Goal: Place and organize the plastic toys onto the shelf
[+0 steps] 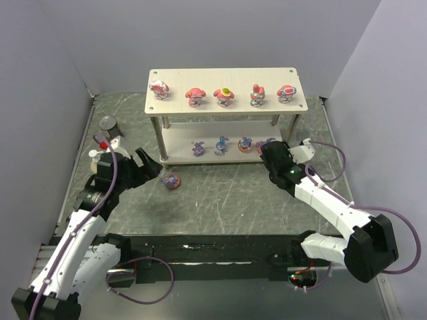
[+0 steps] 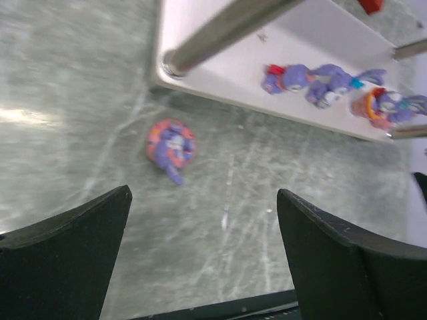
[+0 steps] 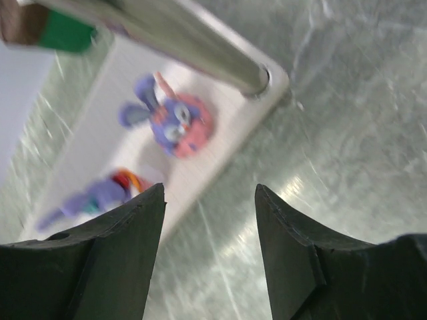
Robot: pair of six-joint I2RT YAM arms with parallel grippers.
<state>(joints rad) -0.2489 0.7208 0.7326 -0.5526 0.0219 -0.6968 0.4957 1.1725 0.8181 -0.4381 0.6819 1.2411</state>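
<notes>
The shelf stands at the back of the table. Several pink/red hooded toys stand in a row on its top board. Several purple-blue rabbit-eared toys stand on the lower board. One more purple-blue toy lies on the table in front of the shelf's left leg; it also shows in the left wrist view. My left gripper is open and empty, a little left of that toy, with its jaws apart above bare table. My right gripper is open and empty at the lower board's right end, just short of a purple-blue toy.
A dark tin can and a beige pump bottle stand at the left, behind my left arm. The shelf's metal post is close above my right gripper. Grey walls close in the table on the left, back and right.
</notes>
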